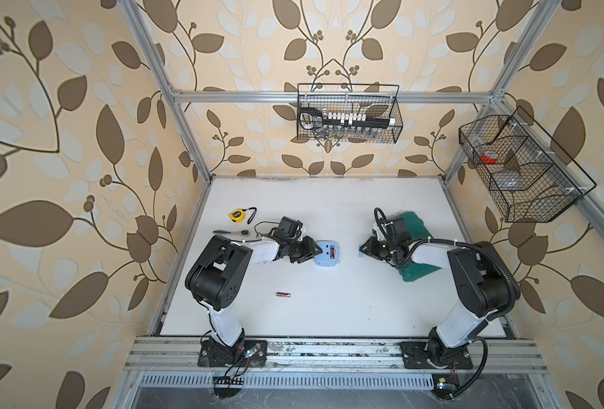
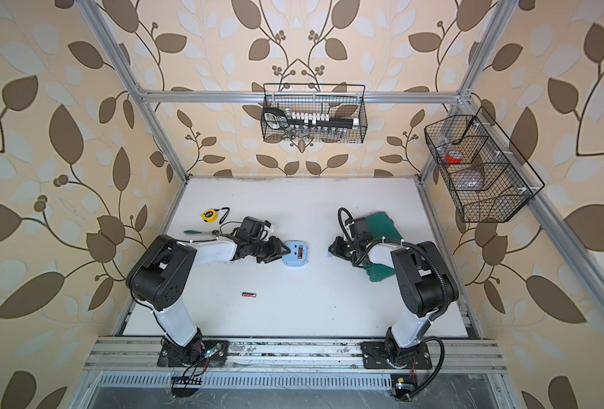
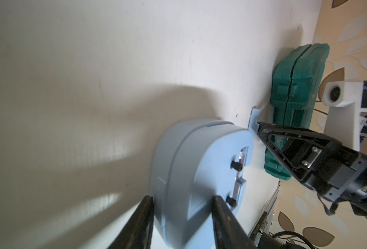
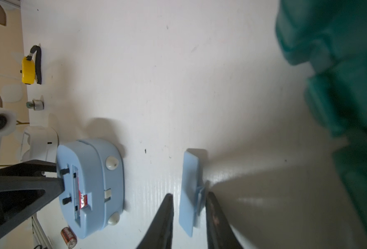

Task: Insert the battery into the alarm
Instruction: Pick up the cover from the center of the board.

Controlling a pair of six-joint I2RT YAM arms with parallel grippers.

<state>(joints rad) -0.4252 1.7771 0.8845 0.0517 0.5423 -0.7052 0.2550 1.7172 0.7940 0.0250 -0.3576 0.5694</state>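
Right of the alarm [image 1: 326, 253], right end effector [image 4: 189, 194] straddles the cover [image 4: 190, 172], grip unclear; left end effector [image 3: 182, 197] clamps alarm; battery [image 4: 68, 236] partly hidden.

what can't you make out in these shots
- Grip: right wrist view leaves unclear whether the right hand pinches the light blue plastic battery cover.
- Inserted red battery in the light blue plastic alarm clock: seating unclear, seen obliquely.
- Green plastic case: blurred in right wrist view; right arm covers part in both top views.
- Loose red battery: print too small in a top view.
- Black wire basket: mesh obscures contents.
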